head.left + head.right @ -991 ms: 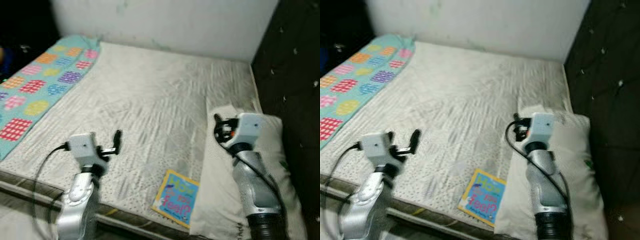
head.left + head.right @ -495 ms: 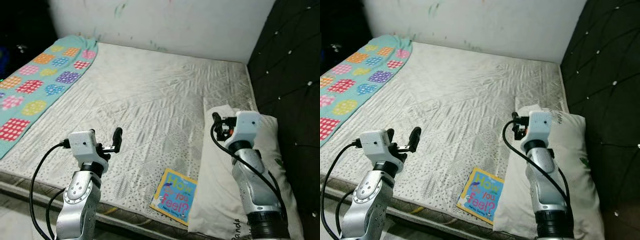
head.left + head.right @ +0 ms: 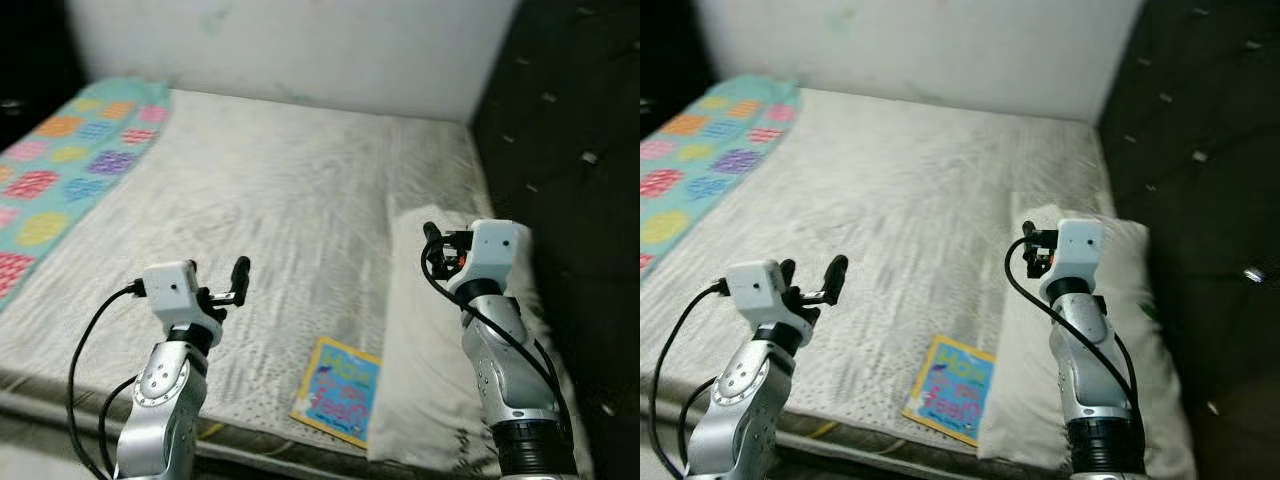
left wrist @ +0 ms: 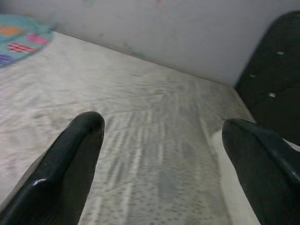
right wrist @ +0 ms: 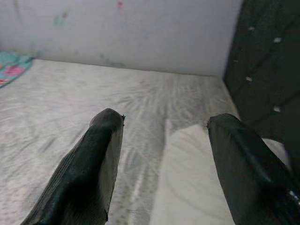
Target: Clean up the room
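Left eye view: a bed [image 3: 300,190] with a pale, quilted mattress cover; a flat, rectangular book [image 3: 337,391] with a blue-and-yellow cover lies at lower centre near the bed's front edge, just beside a white pillow [image 3: 440,340] at lower right. A patterned turquoise blanket [image 3: 60,160] occupies the upper left. The left pincer [image 3: 222,290] hangs at lower left, the right pincer [image 3: 432,245] above the pillow.

Left wrist view: two glossy black fingers [image 4: 70,159] spread wide over the mattress.

Right wrist view: fingers [image 5: 89,173] likewise apart, the pillow between them.
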You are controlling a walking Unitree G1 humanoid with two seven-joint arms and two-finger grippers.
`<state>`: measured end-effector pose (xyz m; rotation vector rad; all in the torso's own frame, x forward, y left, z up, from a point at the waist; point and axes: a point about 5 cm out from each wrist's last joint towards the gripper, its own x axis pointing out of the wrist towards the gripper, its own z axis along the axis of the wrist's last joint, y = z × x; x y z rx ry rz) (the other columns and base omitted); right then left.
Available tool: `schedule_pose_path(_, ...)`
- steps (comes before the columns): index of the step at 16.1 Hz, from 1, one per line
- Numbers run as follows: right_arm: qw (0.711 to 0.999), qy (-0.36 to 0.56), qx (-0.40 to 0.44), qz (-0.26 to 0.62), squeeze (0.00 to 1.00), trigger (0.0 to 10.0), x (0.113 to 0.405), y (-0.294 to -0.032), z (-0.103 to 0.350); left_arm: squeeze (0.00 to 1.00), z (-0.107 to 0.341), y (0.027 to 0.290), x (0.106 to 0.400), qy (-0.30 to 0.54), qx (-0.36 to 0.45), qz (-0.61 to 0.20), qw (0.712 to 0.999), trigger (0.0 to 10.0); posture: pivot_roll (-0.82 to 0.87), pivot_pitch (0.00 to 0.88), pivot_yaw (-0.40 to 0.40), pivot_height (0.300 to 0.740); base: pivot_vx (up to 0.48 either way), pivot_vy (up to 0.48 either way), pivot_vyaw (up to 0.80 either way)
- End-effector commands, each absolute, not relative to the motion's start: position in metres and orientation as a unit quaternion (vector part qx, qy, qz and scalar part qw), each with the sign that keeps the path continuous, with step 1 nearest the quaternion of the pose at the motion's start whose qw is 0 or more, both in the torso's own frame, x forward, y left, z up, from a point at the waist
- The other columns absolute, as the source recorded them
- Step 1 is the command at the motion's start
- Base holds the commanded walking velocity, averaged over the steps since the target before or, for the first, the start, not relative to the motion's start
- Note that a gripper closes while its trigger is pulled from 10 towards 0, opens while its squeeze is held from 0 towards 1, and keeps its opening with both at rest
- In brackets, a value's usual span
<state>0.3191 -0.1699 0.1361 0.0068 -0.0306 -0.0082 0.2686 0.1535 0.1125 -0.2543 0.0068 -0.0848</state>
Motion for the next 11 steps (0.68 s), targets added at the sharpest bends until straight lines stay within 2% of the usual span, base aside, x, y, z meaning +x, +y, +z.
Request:
schedule_pose_path(1,1.000,-0.011,0.005,-0.004,0.00,10.0,0.3210,-0.1698,0.1367,0.00,0.1143,0.1515,0.2702,0.002,-0.127,-0.051,0.991,10.0,-0.07,0.000,-0.015,0.740,0.000,0.000,-0.80)
schedule_pose_path(4,1.000,-0.015,0.004,-0.001,0.00,10.0,0.3220,-0.1696,0.1381,0.00,0.1150,0.1498,0.2707,0.002,-0.122,-0.053,0.991,10.0,-0.07,0.000,-0.017,0.740,0.000,0.000,-0.76)
schedule_pose_path(7,1.000,-0.015,0.005,0.001,0.00,10.0,0.3223,-0.1680,0.1379,0.00,0.1149,0.1493,0.2710,0.004,-0.121,-0.056,0.991,10.0,-0.07,0.000,-0.016,0.740,0.000,0.000,-0.16)
schedule_pose_path(11,1.000,-0.015,0.006,0.001,0.00,10.0,0.3230,-0.1678,0.1380,0.00,0.1156,0.1484,0.2720,0.003,-0.122,-0.060,0.991,10.0,-0.07,0.000,-0.016,0.740,0.000,0.000,-0.68)
